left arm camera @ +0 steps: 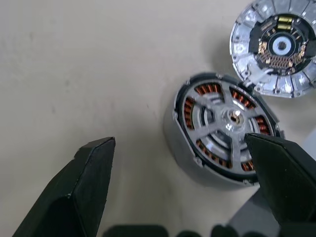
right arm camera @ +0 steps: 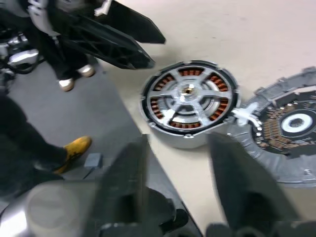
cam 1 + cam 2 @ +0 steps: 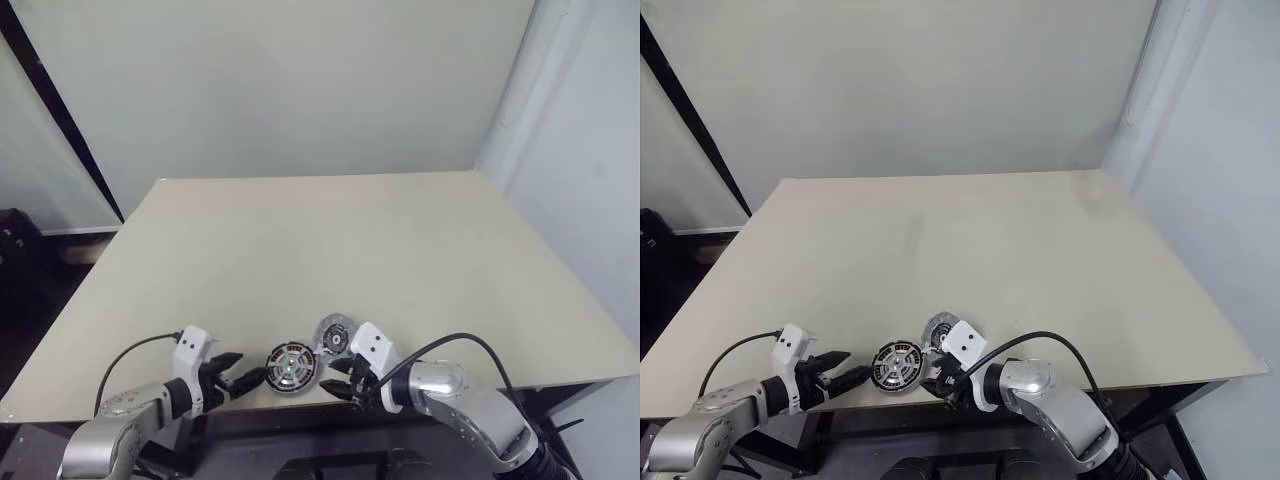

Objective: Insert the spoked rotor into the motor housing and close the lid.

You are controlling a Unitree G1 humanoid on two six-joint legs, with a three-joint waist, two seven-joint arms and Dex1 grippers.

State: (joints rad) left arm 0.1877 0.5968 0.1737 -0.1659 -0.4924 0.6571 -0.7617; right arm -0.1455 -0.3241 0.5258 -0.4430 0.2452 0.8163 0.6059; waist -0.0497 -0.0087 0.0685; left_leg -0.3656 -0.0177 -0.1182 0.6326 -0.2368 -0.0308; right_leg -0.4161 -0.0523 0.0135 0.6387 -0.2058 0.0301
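Rotor [image 1: 224, 117] sits inside the housing [image 1: 182, 143] w/ copper coils showing between the spokes, so insert step looks done; housing at table's [image 3: 330, 250] near edge, approx 6 o'clock. Lid [image 3: 334, 334] lies at housing's 1 o'clock, touching its rim, inner face up. Left gripper [image 3: 247, 381] wide open at housing's 9 o'clock, empty. Right gripper [image 3: 341, 384] at 3 o'clock, jaws apart, holding nothing. Next: grab lid, flip, seat on housing

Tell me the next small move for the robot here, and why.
Probably move the right gripper over to the lid: the rotor already sits inside the housing, and the lid lies uncovered beside it, touching its rim. Both grippers are open, holding nothing.
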